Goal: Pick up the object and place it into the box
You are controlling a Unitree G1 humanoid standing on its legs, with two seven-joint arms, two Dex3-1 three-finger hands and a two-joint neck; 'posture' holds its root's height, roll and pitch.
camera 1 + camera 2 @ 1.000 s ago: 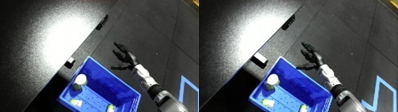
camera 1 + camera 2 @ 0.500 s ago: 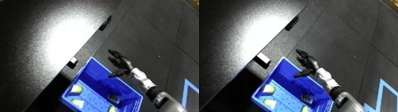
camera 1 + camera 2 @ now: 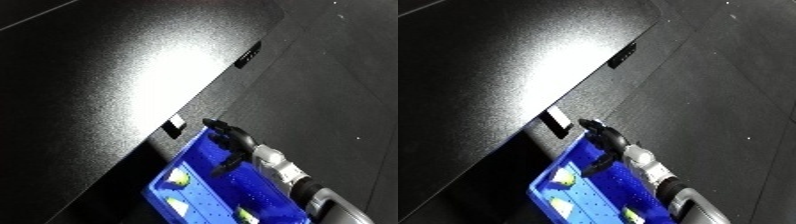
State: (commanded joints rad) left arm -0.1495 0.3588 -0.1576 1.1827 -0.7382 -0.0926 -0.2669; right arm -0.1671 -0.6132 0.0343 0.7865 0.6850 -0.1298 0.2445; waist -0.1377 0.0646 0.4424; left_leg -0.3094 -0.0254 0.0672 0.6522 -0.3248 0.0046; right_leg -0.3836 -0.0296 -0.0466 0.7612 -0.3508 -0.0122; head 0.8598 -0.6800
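A blue bin (image 3: 206, 199) stands on the floor against the black table's edge, at the bottom of both views. Several small white and pale green objects (image 3: 180, 177) lie inside it, too small to tell apart. My right hand (image 3: 233, 145) hovers over the bin's far corner with its fingers spread and nothing in them; its thumb points down into the bin. The white and silver forearm (image 3: 298, 182) comes in from the lower right. My left hand shows in no view.
The black table top (image 3: 124, 75) fills the upper left, with a bright glare patch on it. Its side edge carries a white label (image 3: 175, 123) and a dark plate (image 3: 250, 54). Dark floor (image 3: 338, 90) lies to the right.
The camera has swung, shifting the whole picture. My open right hand has moved from beside the bin's right rim to over its far corner.
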